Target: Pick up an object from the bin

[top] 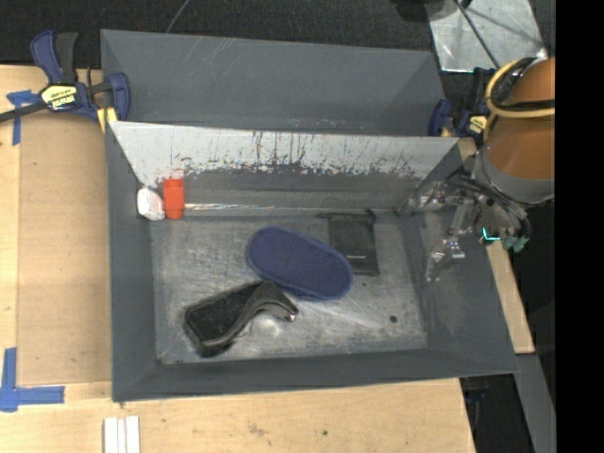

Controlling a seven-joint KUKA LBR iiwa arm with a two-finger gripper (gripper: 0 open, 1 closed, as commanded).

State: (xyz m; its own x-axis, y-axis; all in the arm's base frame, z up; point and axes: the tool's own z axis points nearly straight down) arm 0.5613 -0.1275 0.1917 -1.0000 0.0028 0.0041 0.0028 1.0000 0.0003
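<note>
Flat black block [354,243] near claw [442,256]

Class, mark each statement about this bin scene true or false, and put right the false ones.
1. The blue oval pad lies near the bin's middle. True.
2. The orange cylinder lies in the front right corner. False: it is in the back left corner, beside a white lump.
3. The black curved tool lies to the front and left of the blue oval pad. True.
4. The jaws hang over the black flat block. False: they hang by the bin's right wall, apart from it.
</note>
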